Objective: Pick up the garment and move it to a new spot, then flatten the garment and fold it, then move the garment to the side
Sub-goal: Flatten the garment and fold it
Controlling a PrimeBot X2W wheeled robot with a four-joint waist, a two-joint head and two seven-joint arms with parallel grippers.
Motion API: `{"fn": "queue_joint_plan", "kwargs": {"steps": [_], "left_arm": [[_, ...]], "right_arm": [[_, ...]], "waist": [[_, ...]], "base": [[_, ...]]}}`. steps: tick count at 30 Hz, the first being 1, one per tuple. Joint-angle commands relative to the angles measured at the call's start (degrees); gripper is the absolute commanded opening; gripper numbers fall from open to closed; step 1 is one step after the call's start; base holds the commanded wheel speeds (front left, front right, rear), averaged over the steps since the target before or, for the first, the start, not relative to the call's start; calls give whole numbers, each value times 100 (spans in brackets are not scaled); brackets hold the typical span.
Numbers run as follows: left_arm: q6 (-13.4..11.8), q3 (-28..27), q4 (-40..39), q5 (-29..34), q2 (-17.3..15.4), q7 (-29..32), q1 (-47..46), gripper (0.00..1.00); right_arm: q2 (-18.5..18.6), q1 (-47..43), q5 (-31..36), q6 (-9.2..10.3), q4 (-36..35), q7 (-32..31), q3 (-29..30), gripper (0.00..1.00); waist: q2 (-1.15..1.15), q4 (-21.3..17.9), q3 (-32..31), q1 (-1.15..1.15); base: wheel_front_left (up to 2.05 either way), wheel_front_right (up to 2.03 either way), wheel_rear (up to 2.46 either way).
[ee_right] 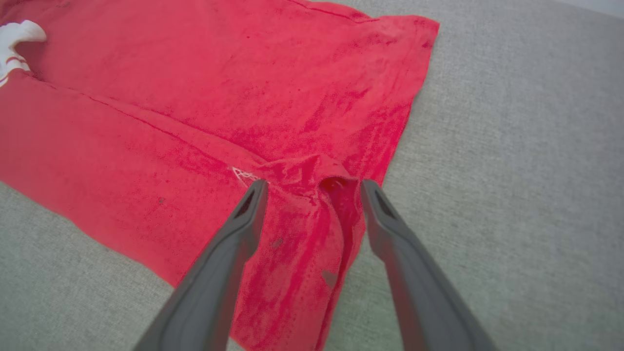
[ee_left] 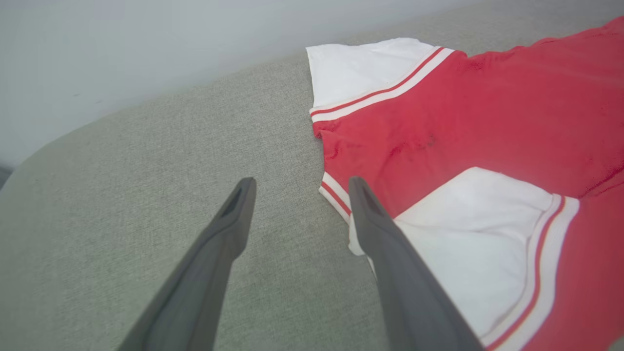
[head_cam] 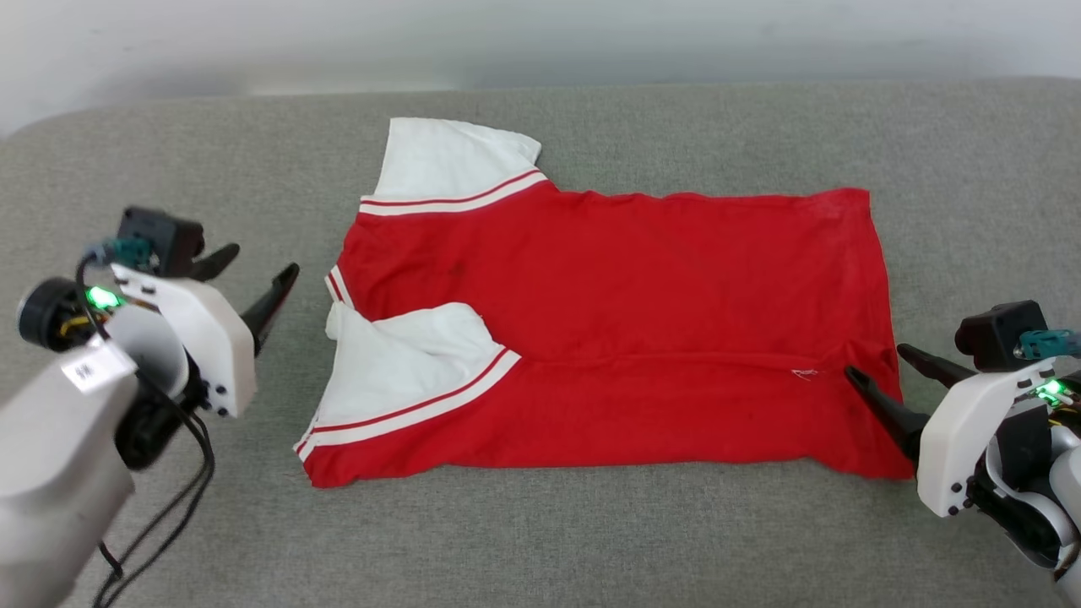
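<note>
Your left gripper gapes empty just beside the collar of the shirt, and your right gripper gapes empty astride its hem.

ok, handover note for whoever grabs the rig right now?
Left gripper: open, empty, over the grey cushion beside the collar end.
Right gripper: open, empty, fingers either side of a small pucker at the hem end.
Garment: flat on the cushion, collar to the robot's left, near long edge folded in toward the middle.
Done: laid out, first fold.
Left: probably the far side and remaining folds, then move it aside.
</note>
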State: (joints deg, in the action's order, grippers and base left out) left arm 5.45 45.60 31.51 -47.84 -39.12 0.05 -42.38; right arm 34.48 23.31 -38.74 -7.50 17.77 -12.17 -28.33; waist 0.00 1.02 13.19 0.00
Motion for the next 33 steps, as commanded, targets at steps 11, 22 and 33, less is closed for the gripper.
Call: {"fn": "queue_joint_plan", "kwargs": {"steps": [11,22,33], "left_arm": [[10,344,-1288,-820,-611,3251,-662,100],[-202,854,-1312,-1316,-458,4854,-403,100],[-97,1215,-540,-1431,-218,4896,213,100]], "right_arm": [[21,-246,-17,2,-259,-260,88,100],[-61,-68,-27,2,-442,-550,-52,100],[-104,171,-52,2,-407,-609,-155,100]], "waist": [[0,78,-277,0],[0,-158,-128,0],[0,-356,66,0]], "base": [[0,0,0],[0,0,0],[0,0,0]]}}
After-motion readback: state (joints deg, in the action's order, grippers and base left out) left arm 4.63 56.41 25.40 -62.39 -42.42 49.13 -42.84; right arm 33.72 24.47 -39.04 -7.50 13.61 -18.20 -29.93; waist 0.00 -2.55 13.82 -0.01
